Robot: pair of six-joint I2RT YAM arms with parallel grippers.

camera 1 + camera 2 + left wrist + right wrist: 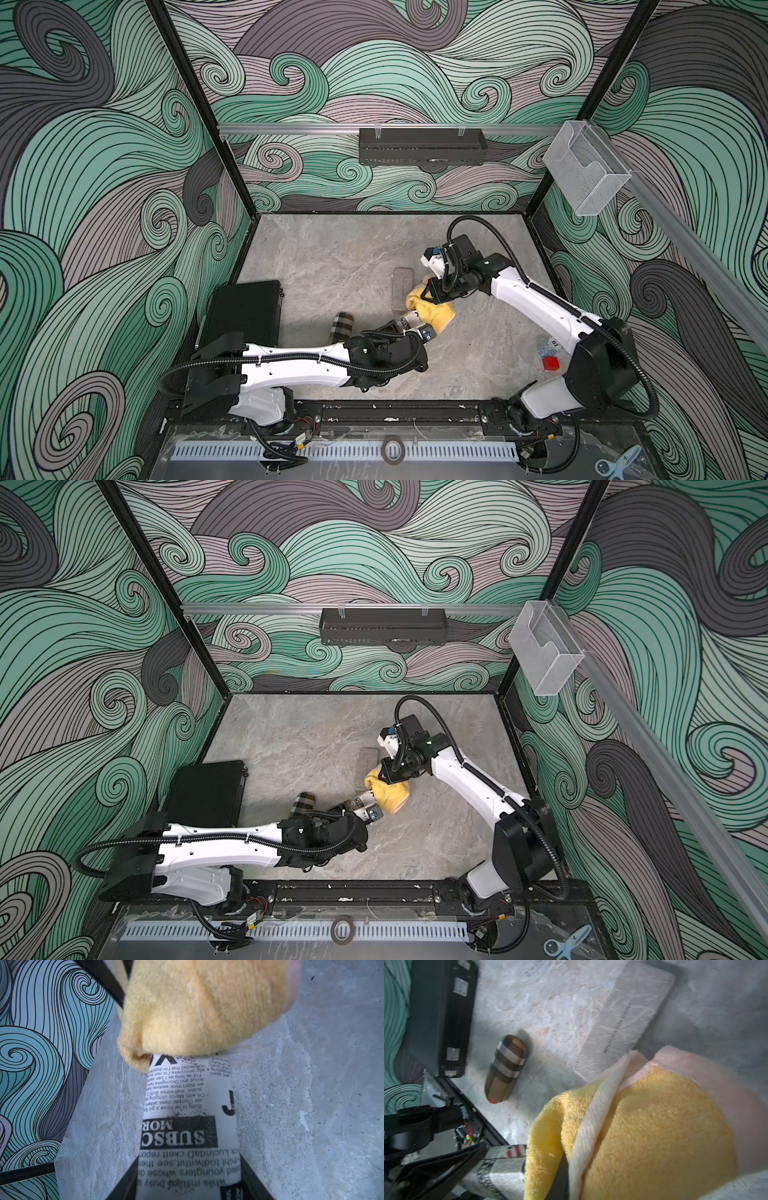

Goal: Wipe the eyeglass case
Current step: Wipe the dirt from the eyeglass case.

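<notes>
The eyeglass case [409, 321] [362, 801] is a newspaper-print tube, lifted well off the table. My left gripper [404, 328] [188, 1167] is shut on its near end, with a black finger [252, 1180] on each side. The same fingers [446, 1163] appear in the right wrist view, clamped on the case [502, 1169]. A yellow cloth [432, 311] [390, 793] [197, 1005] [654, 1126] is bunched over the case's far end and hides it. My right gripper [430, 297] [384, 773] [564, 1176] is shut on the cloth from above, its fingers mostly buried in the folds.
A plaid case [341, 327] [506, 1068] lies left of the left gripper. A flat grey case [402, 286] [625, 1020] lies just behind the cloth. A large black case [245, 316] stands at the left wall. A red cube [550, 363] sits by the right arm's base.
</notes>
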